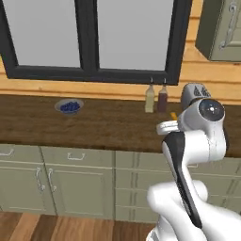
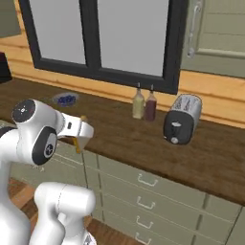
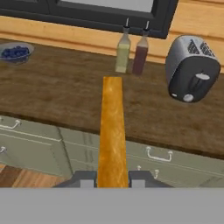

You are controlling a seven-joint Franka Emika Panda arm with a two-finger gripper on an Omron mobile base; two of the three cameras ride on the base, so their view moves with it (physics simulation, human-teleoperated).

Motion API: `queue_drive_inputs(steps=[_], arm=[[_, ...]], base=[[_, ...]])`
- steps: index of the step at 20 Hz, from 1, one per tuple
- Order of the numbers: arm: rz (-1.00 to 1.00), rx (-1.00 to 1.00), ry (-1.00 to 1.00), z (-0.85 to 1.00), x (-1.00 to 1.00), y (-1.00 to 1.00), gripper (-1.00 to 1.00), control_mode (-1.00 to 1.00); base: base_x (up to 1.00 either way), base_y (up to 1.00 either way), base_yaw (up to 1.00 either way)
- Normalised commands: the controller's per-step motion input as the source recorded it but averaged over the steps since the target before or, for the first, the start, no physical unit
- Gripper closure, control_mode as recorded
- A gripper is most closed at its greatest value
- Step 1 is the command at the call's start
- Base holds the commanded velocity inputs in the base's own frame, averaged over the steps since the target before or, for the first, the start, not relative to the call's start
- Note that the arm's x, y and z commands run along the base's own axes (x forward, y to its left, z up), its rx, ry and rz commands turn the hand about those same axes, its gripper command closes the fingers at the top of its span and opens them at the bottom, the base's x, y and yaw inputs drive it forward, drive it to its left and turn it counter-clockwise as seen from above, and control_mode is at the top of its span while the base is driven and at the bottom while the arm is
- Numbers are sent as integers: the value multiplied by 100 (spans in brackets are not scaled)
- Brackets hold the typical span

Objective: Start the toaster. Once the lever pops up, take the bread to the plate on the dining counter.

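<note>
Carry step: the hand is clenched on the bread, gripped edge-on at its bottom edge, slice sticking straight out from the fingertips. Bread is out of the toaster, well clear of it, held in the air over the front edge of the tabletop and the drawers below. Toaster sits further back on the same tabletop, to the right of two bottles; its slots look empty and the lever is near the top of the black end panel. Bowl of berries is far left.

Next move likely calls for turning the base away toward the dining counter and plate while keeping the grip firm.

Arm is folded close to the base, wrist roughly level, hand pointing at the back wall.
</note>
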Motion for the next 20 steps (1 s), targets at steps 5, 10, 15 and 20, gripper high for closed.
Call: queue_drive_inputs(steps=[5,10,15,20], arm=[[0,0,0,0,0,0,100,100],[0,0,0,0,0,0,100,100],[0,0,0,0,0,0,100,100],[0,0,0,0,0,0,100,100]], base=[[-3,85,81],[5,55,92],[12,42,91],[10,51,88]])
